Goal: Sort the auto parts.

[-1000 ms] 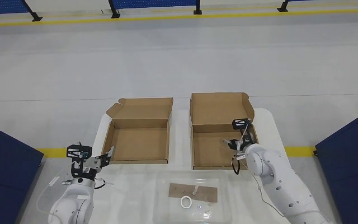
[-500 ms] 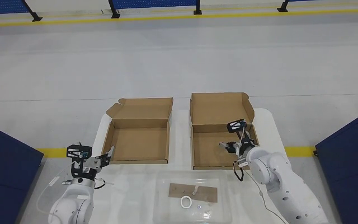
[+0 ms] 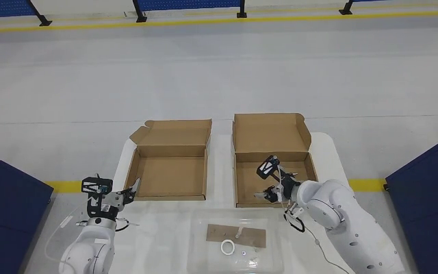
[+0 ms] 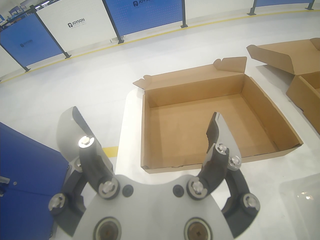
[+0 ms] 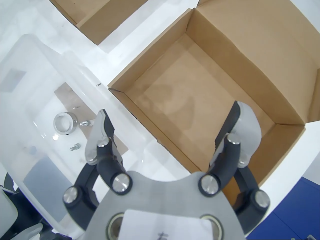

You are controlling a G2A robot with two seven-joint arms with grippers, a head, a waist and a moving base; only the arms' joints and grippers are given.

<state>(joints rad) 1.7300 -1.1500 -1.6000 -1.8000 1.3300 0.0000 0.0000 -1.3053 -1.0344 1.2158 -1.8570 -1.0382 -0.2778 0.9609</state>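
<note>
Here the right gripper (image 5: 170,108), spread wide and empty, hangs over the front of the right cardboard box (image 5: 250,58), beside the clear tray (image 5: 35,43). In the tray lie a metal ring (image 5: 62,123) and small bolts (image 5: 75,147). The left gripper (image 4: 145,112), also wide and empty, sits near the left cardboard box (image 4: 200,131) on the table (image 5: 130,28)

The white table (image 3: 220,171) is carrying an open cardboard box (image 3: 168,175) and a second open box (image 3: 250,175), sitting side by side with a gap between, while a clear plastic tray (image 3: 202,246) is lying near them.
</note>
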